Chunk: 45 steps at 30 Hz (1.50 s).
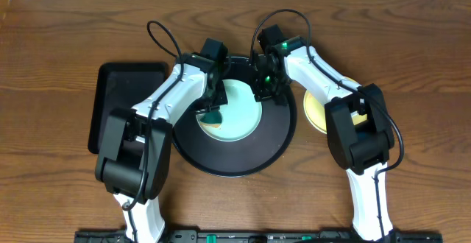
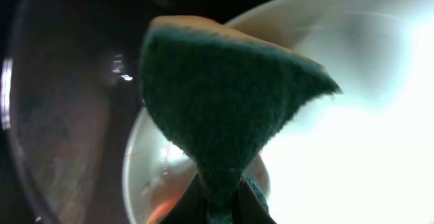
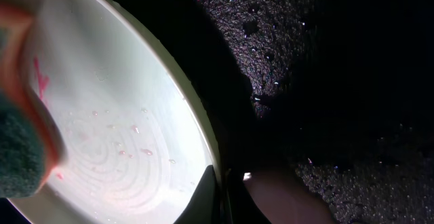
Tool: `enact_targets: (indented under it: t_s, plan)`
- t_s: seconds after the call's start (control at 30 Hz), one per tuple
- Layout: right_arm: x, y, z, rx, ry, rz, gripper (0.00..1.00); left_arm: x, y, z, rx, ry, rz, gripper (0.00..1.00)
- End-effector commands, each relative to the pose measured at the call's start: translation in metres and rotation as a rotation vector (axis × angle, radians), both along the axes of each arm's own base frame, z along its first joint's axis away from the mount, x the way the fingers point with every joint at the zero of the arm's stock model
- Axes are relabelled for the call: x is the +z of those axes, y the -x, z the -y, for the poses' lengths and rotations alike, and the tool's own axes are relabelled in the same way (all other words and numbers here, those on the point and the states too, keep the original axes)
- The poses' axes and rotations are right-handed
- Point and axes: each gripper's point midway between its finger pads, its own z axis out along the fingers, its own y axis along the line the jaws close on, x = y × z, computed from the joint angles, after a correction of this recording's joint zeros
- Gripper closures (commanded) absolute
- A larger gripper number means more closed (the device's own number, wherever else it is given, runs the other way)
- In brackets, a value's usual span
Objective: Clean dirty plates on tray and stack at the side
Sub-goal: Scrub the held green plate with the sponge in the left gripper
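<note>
1. The left gripper (image 2: 220, 207) has its jaws clamped on a green-faced sponge (image 2: 224, 95), held over the left part of the mint plate (image 2: 352, 136).
2. The right gripper (image 3: 224, 193) pinches that plate's rim between closed jaws.
3. Red-orange smears (image 3: 41, 81) mark the plate beside the sponge.
4. The mint plate lies in the tray (image 1: 221, 162), toward its far side.
5. A yellow plate (image 1: 315, 110) lies on the table (image 1: 59, 37) just right of the tray, partly under the right arm.
6. A rectangular tray (image 1: 118, 103) sits to the left.
</note>
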Motion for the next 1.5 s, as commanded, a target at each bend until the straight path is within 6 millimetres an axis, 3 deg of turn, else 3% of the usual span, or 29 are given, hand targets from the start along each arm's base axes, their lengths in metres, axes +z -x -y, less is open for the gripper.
enact_targets:
  t_s: [0.0,0.27,0.57,0.63,0.73,0.83,1.0,1.1,1.33,1.47]
  plan:
    - [-0.014,0.003,0.005,-0.014,0.027,-0.027,0.99,-0.017,0.014,0.030,-0.134,0.118,-0.071,0.93]
    - [-0.014,0.003,0.005,-0.014,0.027,-0.027,0.99,-0.008,0.023,0.065,-0.390,0.323,-0.064,0.93]
    - [-0.014,0.003,0.005,-0.014,0.027,-0.027,0.99,-0.005,0.016,0.072,-0.452,0.356,-0.017,0.93]
    - [-0.014,0.003,0.005,-0.014,0.027,-0.027,0.99,-0.009,0.010,0.062,-0.393,0.298,-0.013,0.93]
    - [-0.014,0.003,0.005,-0.014,0.027,-0.027,0.99,-0.018,-0.002,0.015,-0.114,0.066,-0.016,0.93]
    - [-0.014,0.003,0.005,-0.014,0.027,-0.027,0.99,-0.019,0.000,-0.022,0.076,-0.100,-0.022,0.92]
    - [-0.014,0.003,0.005,-0.014,0.027,-0.026,0.99,-0.019,0.004,-0.027,0.085,-0.122,-0.037,0.93]
    - [-0.014,0.003,0.005,-0.014,0.027,-0.027,0.99,-0.019,0.008,-0.015,-0.006,-0.065,-0.062,0.93]
    - [-0.014,0.003,0.005,-0.014,0.027,-0.027,0.99,-0.005,0.021,0.049,-0.365,0.307,-0.087,0.93]
    - [-0.014,0.003,0.005,-0.014,0.027,-0.027,0.99,-0.002,0.019,0.055,-0.391,0.344,-0.068,0.93]
